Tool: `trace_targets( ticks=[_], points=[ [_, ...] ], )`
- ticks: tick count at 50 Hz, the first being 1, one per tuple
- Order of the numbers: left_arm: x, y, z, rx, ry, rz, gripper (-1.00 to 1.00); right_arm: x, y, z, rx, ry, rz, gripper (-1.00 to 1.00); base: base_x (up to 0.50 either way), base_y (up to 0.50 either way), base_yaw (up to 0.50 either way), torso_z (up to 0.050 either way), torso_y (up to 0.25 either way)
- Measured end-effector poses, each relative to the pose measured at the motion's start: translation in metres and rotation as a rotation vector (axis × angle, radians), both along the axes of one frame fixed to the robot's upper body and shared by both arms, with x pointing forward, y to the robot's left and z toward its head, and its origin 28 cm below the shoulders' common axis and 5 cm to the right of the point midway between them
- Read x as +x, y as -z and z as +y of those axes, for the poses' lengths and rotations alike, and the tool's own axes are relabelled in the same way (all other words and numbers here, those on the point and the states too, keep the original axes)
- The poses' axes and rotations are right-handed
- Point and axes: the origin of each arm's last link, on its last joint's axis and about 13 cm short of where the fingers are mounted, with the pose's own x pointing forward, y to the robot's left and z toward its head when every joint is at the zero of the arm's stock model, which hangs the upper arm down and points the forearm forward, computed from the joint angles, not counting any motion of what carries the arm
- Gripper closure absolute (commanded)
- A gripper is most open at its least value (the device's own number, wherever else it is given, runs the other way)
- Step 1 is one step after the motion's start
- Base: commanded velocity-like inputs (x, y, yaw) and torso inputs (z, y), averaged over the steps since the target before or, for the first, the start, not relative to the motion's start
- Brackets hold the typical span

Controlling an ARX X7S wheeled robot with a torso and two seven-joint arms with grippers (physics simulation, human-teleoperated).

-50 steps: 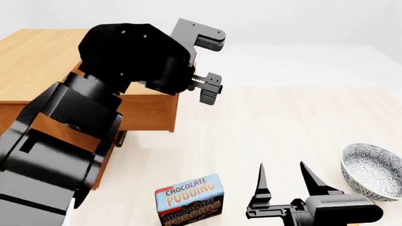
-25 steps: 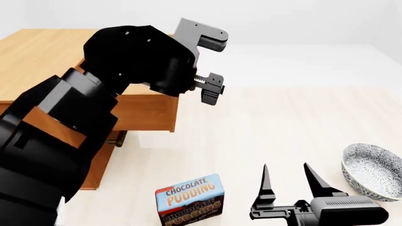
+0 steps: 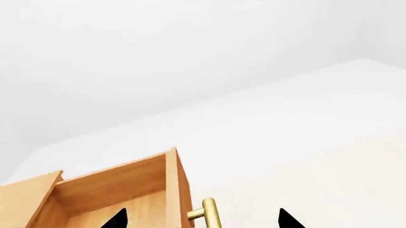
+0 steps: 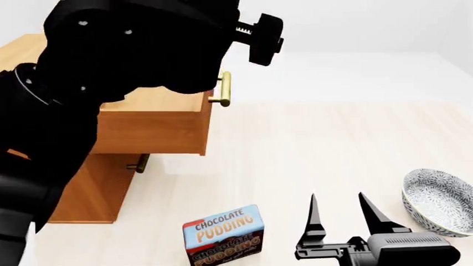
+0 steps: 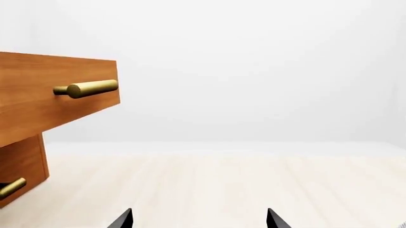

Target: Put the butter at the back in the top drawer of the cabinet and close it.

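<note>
Here both released pincers, left and right, sit over the top drawer and pale wood floor respectively

cabinet: light-brown wood | handle: brass | pudding box: brown-blue | bowl: grey-white patterned

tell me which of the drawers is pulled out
The top drawer: its box juts out past the cabinet front, while the drawer below sits flush.

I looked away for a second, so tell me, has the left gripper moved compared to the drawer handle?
Yes. In the head view the left gripper has risen above the top drawer, uncovering its brass handle, which it hid earlier.
</note>
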Motion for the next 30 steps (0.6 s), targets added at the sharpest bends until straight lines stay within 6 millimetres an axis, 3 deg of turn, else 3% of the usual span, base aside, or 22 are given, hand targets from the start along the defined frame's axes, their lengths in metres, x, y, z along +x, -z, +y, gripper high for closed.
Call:
trace_targets(
  ticks=[13, 30],
  points=[
    [-0.03, 0.005, 0.016, 0.062, -0.043, -0.289, -1.0, -0.001, -0.001, 0.0, 0.0, 0.002, -0.002, -1.0, 0.0, 0.0, 0.0, 0.0, 0.0],
    [-0.091, 0.065, 0.084, 0.023, -0.091, -0.514, -1.0, -0.005, -0.015, 0.002, -0.017, 0.025, -0.027, -1.0, 0.0, 0.0, 0.0, 0.0, 0.0]
  ],
)
